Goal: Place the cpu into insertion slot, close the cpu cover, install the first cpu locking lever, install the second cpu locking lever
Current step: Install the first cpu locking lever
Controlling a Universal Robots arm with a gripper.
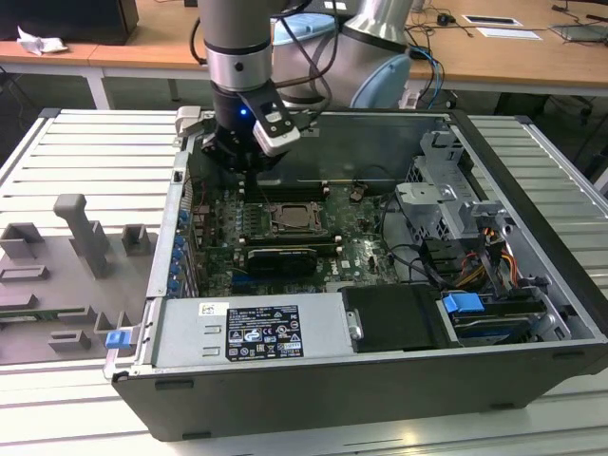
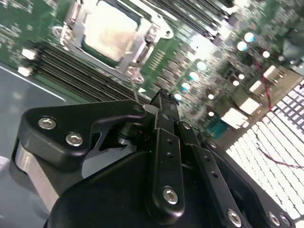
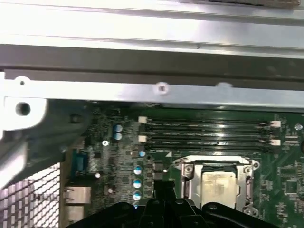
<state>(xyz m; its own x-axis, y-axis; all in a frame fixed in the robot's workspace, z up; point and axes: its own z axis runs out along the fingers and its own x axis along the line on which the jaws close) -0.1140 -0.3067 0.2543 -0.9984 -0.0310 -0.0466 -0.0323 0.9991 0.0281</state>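
Observation:
The cpu [image 3: 218, 184] lies flat in the insertion slot [image 1: 293, 218], its dull silver top [image 2: 110, 29] showing through the window of the cpu cover [image 3: 189, 186]. The cover's silvery frame [image 2: 142, 47] lies down around the chip. My gripper [image 2: 161, 97] hangs above the green board, off the socket toward the exterior view's left, well short of the case's rear wall [image 1: 237, 157]. Its black fingers meet at the tips, shut, with nothing between them. A thin metal rod [image 2: 135, 90] rises from the socket's corner close to the fingertips [image 3: 159, 190].
Long memory slots [image 3: 204, 128] run beside the socket. The case's metal rim [image 3: 161, 90] stands close by. A black card [image 1: 280, 258], the power supply [image 1: 252, 328], drive cage [image 1: 446, 204] and cables [image 1: 475, 266] fill the rest of the case. Grey fixtures [image 1: 81, 233] stand on the table.

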